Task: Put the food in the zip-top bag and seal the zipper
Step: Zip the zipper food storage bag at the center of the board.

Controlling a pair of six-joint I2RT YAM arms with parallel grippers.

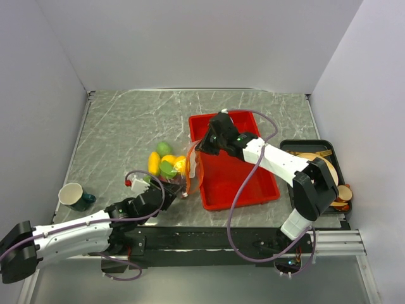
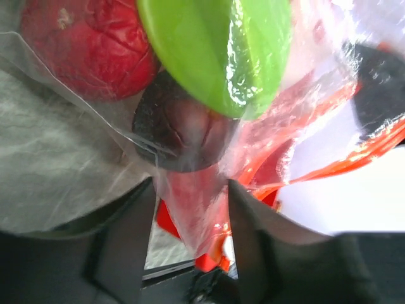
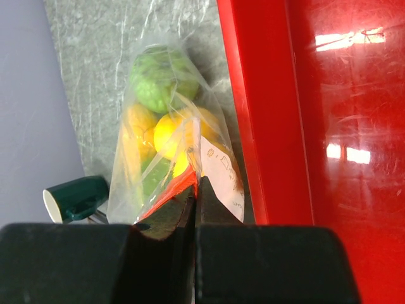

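The zip-top bag [image 1: 182, 172] lies left of the red tray, with the food inside it: a yellow piece [image 1: 154, 162] and a green one [image 1: 164, 148] show through the film. In the right wrist view my right gripper [image 3: 196, 185] is shut on the zipper [image 3: 169, 191], at the end of the orange-red strip by the tray. My left gripper [image 2: 193, 244] is at the bag's near end. Its fingers [image 2: 126, 247] stand apart, with a fold of the bag's film [image 2: 196, 202] hanging between them. Green [image 2: 215, 50], red [image 2: 88, 44] and dark red [image 2: 180, 133] food sits just beyond.
The red tray [image 1: 253, 190] lies right of the bag, its wall close to my right gripper [image 1: 200, 151]. A dark green mug [image 1: 76, 196] stands at the near left. A black tray [image 1: 288, 147] with a tan plate [image 1: 326, 166] is at the far right.
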